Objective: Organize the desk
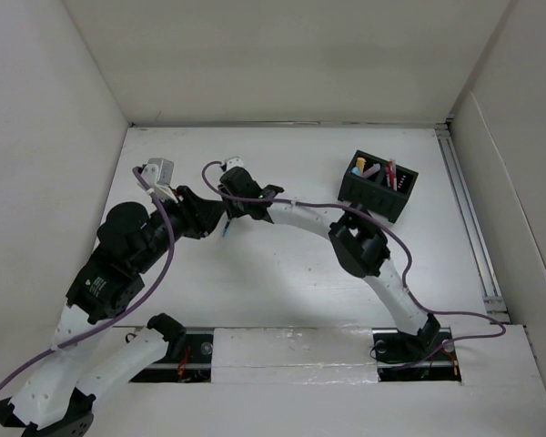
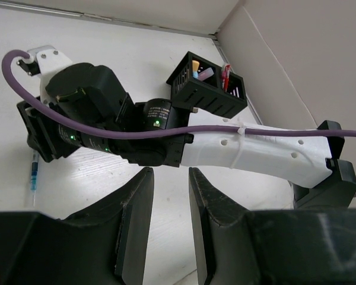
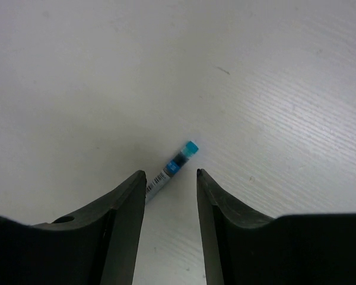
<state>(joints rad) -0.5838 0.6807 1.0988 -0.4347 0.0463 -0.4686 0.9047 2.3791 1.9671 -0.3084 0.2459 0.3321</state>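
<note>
White desk (image 3: 255,71) beneath right pincer (image 3: 171,174) — blue pen (image 3: 181,155) lying by parted jaws

**Our two arms: white shells, black joints, purple cables.**

We find the left arm (image 1: 109,273) and the right arm (image 1: 396,296) built alike: smooth white links between bulky black motor housings, each on a black base (image 1: 409,348) at the near edge. A purple cable (image 2: 166,133) runs along each arm, bound to the right arm's white link by a white zip tie (image 2: 240,129); that link carries small round holes. A green light (image 2: 156,123) glows on a black joint beside a small white printed label (image 2: 157,108). The left gripper (image 2: 171,202) and the right gripper (image 3: 171,190) have thick matte black fingers (image 3: 121,231) with flat inner faces.
</note>
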